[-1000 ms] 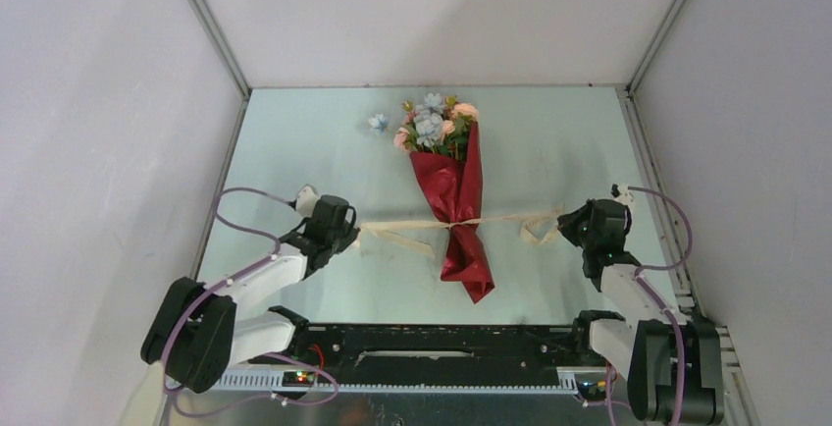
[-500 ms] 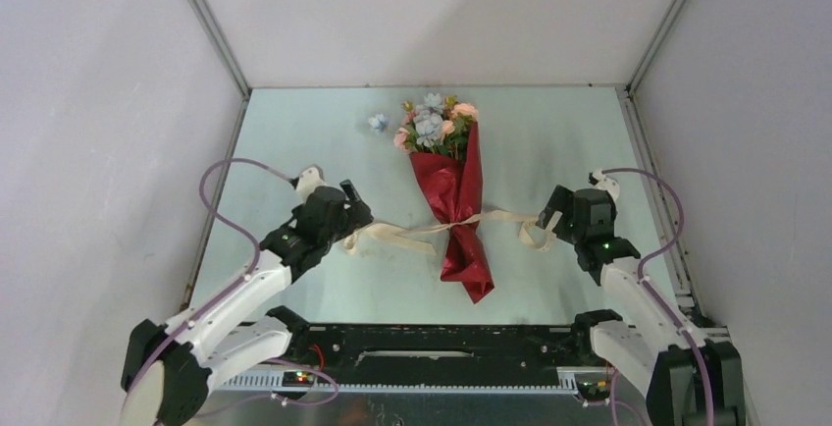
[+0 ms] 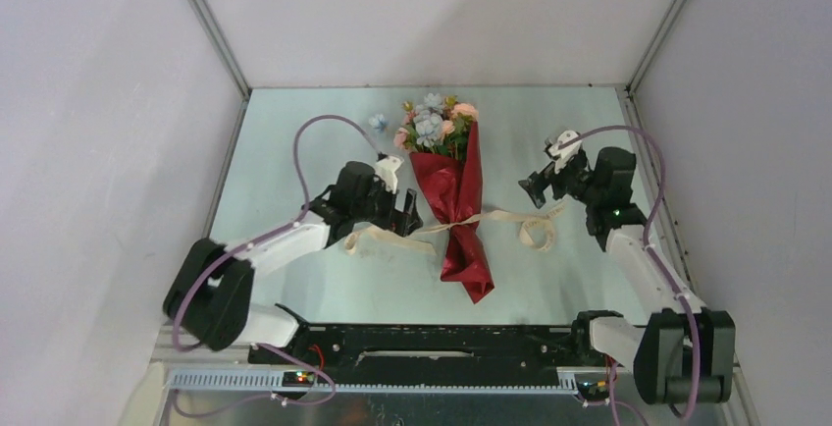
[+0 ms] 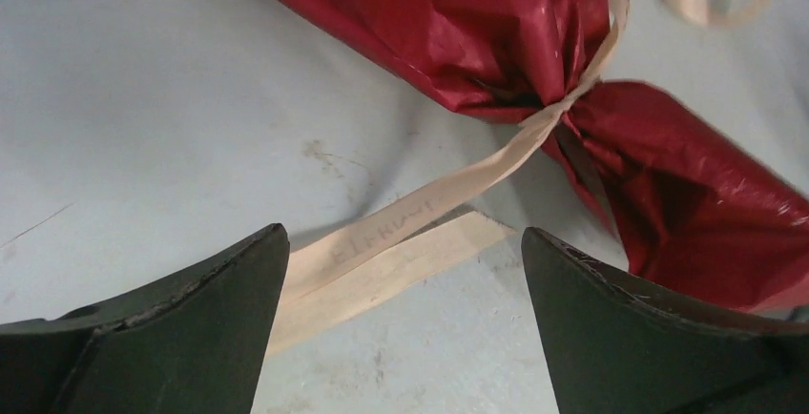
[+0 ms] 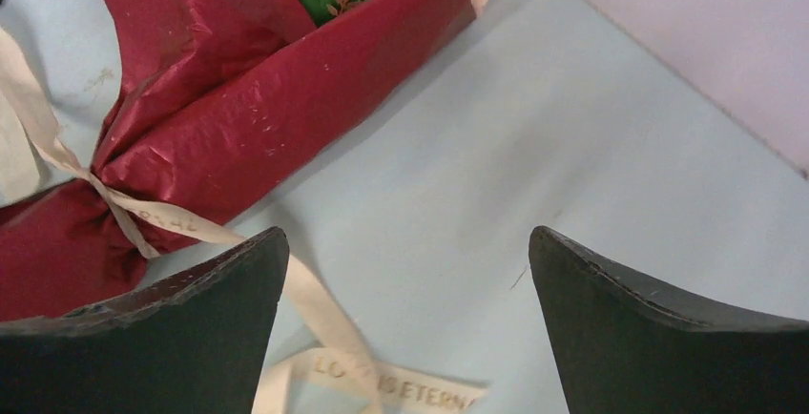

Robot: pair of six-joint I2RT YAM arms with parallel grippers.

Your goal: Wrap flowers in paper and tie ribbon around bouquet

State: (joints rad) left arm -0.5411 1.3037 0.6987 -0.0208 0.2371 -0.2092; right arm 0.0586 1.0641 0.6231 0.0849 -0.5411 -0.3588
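Bouquet: We see the flowers (image 3: 430,125) rolled in the paper (image 3: 456,186), with the heads toward the far edge of the table (image 3: 294,141) and the stems hidden inside the wrap. It lies flat between the two arms, where each arm can reach one side.
Paper: The red face is outward. The sheet is pinched to a narrow waist below its middle and flares again at the near end. We read that pinch as the binding's work.
Ribbon: The ribbon (image 3: 500,216) crosses the waist and sits tight against the paper. One tail runs left and one right, and both lie slack on the table. We judge that the tails lie apart so that each side has an end to pull. We cannot tell whether the crossing is a finished knot.
Left gripper: The left gripper (image 3: 409,212) has its jaws spread wide and holds nothing. It is poised low, just left of the waist. In the wrist view the left tail lies on the table between the fingers, and it seems untouched.
Right gripper: The right gripper (image 3: 535,187) also has its jaws spread wide and holds nothing. It is to the right of the bouquet and apart from it, with the curled right tail on the table near it.
Loose blossom: A pale blue blossom (image 3: 378,122) lies on the table left of the heads, outside the wrap.
Stage: We judge the wrap done and the tie at least cinched. With both pincers empty, the knot alone must hold the paper shut.
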